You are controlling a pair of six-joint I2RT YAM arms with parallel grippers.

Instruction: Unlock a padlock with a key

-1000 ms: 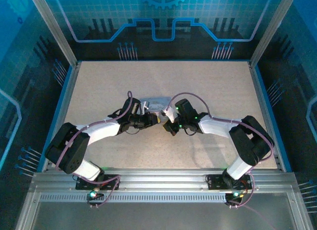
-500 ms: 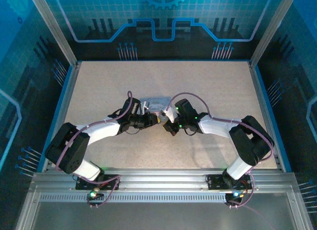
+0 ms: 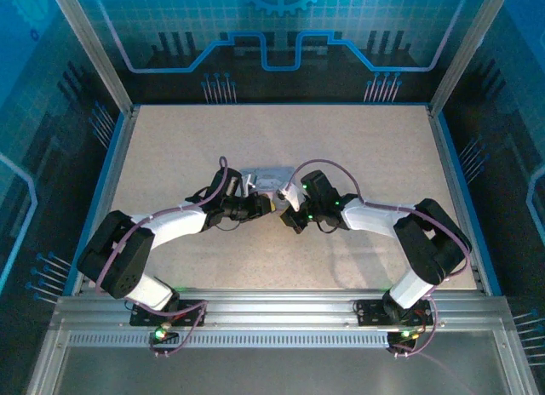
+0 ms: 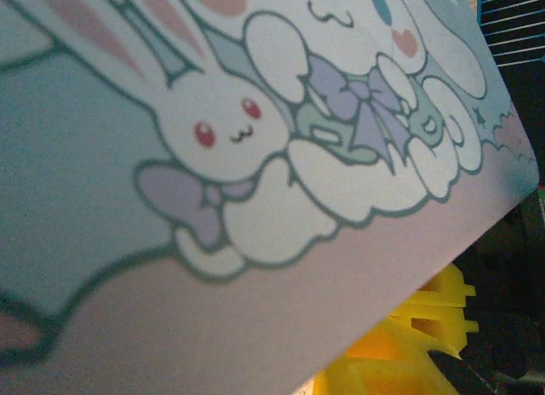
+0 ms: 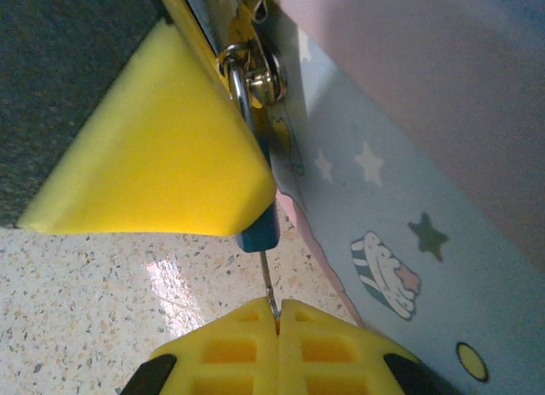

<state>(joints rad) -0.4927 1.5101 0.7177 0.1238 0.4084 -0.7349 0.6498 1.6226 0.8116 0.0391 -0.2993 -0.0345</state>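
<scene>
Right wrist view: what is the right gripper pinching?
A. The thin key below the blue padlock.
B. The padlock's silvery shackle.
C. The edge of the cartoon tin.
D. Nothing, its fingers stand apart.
A: the right gripper has its yellow pads closed together on the thin key, whose shaft runs up to the bottom of the blue padlock hanging beside the tin.

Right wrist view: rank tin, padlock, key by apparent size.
1. Tin, cropped by the frame.
2. Padlock, partly hidden behind a yellow finger.
3. Key, a thin shaft pinched by the right hand.
</scene>
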